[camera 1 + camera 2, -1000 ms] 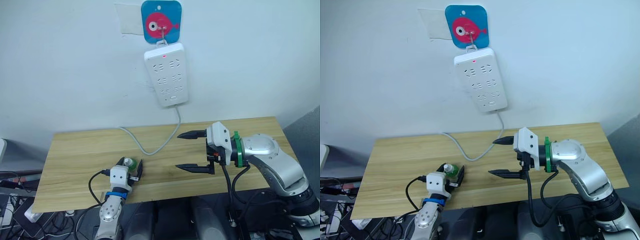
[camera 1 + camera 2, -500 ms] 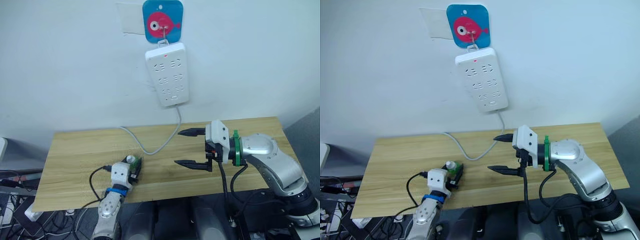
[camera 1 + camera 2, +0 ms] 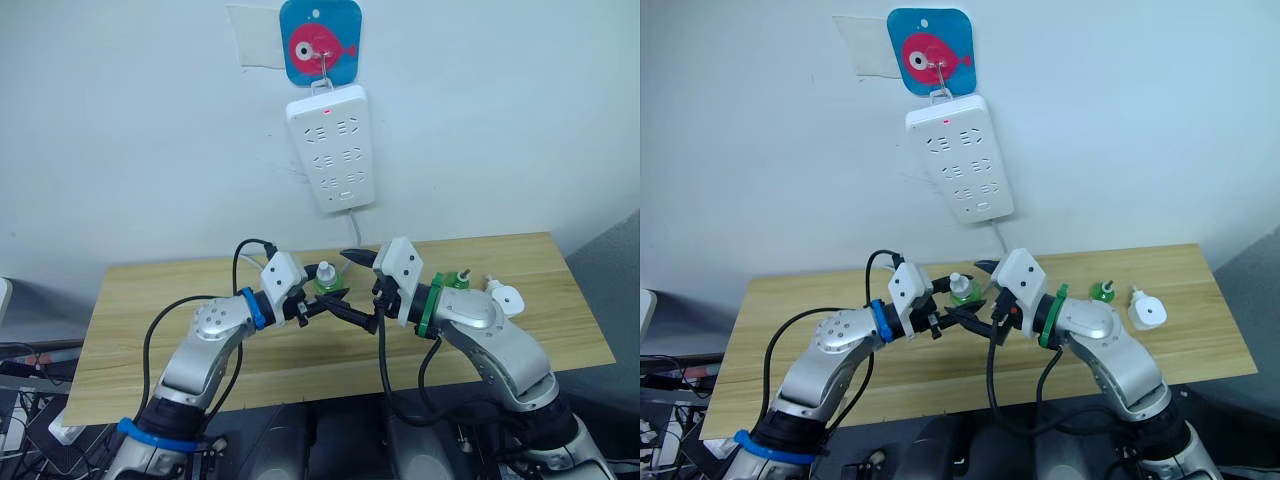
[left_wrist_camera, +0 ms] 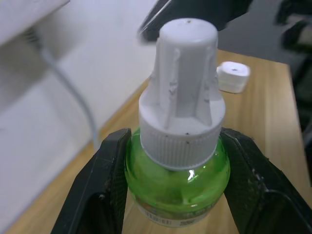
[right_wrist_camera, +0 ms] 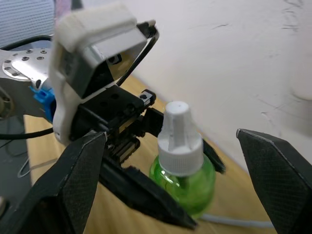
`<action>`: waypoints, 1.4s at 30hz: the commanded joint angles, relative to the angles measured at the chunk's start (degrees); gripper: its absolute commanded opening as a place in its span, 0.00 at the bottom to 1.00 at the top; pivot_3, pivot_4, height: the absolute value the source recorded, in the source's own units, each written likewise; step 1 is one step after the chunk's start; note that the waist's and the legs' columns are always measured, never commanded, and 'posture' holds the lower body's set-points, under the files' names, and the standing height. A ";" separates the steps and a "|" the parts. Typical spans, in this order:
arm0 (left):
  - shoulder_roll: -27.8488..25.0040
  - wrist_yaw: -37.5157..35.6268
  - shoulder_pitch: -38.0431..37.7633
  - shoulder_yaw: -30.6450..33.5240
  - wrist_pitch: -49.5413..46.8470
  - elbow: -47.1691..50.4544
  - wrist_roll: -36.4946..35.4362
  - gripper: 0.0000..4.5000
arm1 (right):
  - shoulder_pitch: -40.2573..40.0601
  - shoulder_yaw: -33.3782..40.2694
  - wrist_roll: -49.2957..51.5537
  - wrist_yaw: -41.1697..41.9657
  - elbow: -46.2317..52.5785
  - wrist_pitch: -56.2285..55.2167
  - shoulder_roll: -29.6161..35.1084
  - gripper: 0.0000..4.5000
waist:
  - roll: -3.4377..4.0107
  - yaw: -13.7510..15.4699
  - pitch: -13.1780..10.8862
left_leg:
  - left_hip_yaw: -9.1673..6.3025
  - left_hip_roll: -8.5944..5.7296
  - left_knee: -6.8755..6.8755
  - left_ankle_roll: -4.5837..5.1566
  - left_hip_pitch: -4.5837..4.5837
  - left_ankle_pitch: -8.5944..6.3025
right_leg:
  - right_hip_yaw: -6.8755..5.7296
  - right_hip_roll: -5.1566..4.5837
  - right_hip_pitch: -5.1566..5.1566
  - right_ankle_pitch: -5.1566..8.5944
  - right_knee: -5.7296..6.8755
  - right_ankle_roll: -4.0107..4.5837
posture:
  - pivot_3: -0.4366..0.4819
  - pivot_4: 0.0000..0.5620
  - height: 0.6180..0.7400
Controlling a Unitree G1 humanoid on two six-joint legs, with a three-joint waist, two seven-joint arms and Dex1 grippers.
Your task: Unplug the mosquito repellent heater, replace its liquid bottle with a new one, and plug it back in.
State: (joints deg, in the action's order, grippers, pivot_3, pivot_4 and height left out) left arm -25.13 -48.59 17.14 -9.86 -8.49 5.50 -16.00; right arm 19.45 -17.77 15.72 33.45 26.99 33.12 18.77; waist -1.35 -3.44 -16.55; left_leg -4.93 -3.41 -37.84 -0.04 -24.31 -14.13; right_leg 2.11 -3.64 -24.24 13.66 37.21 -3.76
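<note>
Left pincer point(image 4: 175, 204), a second ago low at the near edge of the surface point(image 3: 150, 300), now raised over its middle, fingers clamped on a green bottle point(image 3: 325, 283) with a white cap, carried up with it. Right pincer point(image 3: 352, 288) shifted leftward from mid-right, spread wide around the bottle, one finger past it, one before it. Uncovered behind the right arm: a second green bottle point(image 3: 458, 280) and the heater point(image 3: 505, 296), standing just beside each other.

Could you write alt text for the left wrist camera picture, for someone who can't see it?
A green liquid bottle with a white ribbed cap is clamped between the left tool's two black fingers. Behind lie a wooden table, the white heater and a grey cable.
</note>
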 commanded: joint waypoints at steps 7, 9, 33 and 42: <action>0.54 -4.61 3.32 -1.35 1.08 -1.94 0.03 0.49 | -0.24 0.28 -1.54 -3.89 0.77 0.90 -1.85 0.87 | 0.00 -0.89 0.00 | 0.02 0.00 -0.01 -0.01 0.00 0.01 | 0.01 0.01 -0.01 -0.04 0.02 -0.01 | 0.28 0.47 1.00; 0.52 -4.94 3.20 -1.33 0.97 -1.58 0.08 0.49 | -0.52 -0.01 -1.84 -3.77 0.66 0.47 -1.41 0.71 | 0.01 -1.24 0.00 | 0.03 0.00 -0.02 0.00 0.00 0.01 | 0.02 0.01 -0.01 -0.05 0.03 -0.01 | 0.28 0.47 1.00; -5.51 -35.49 5.67 -5.78 14.92 -7.70 -4.31 0.49 | 10.97 -2.01 8.73 41.39 -13.99 -18.02 10.76 0.24 | -0.03 -1.28 0.21 | 0.16 0.01 -0.14 -0.01 0.19 0.02 | 0.08 0.15 0.09 -0.08 0.30 -0.02 | 0.36 0.39 1.00; -3.31 -32.45 7.10 -5.16 15.05 -9.49 -3.13 0.49 | 11.50 1.94 8.78 41.14 -15.32 -17.28 13.03 0.52 | -0.03 -1.21 0.21 | 0.21 0.01 -0.17 -0.17 0.18 0.11 | 0.19 0.13 -0.04 -0.07 0.47 -0.02 | 0.36 0.40 1.00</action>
State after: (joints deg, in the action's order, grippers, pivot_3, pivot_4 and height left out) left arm -28.46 -82.07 25.13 -15.50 6.57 -5.37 -18.97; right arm 31.90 -18.89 23.44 75.41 8.98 15.70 30.48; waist -1.38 -4.65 -16.34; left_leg -4.72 -3.40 -38.01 -0.22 -24.13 -14.02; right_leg 2.29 -3.51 -24.27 13.58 37.69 -3.77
